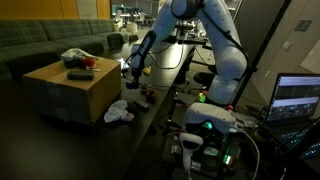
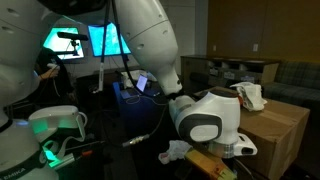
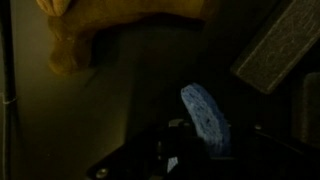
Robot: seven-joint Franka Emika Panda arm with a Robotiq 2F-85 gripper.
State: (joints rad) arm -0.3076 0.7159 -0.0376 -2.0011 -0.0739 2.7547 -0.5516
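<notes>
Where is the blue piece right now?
Wrist view, lower centre-right: the blue piece sits at the shut tool's tip, below the tan object in the picture.

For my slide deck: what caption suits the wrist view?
Dim wrist view: shut gripper holding a blue object, tan shape above, grey panel upper right.

Arm (image 1: 225, 50): glossy white plastic shell. Gripper (image 1: 131, 71): matt black. Blue pad (image 3: 205, 118): rough, grainy, cloth-like. Box (image 1: 70, 90): matt brown cardboard. Rag (image 1: 118, 112): crumpled white cloth. Sofa (image 1: 45, 45): matt green fabric. Panel (image 3: 280, 45): grey, finely grained.
</notes>
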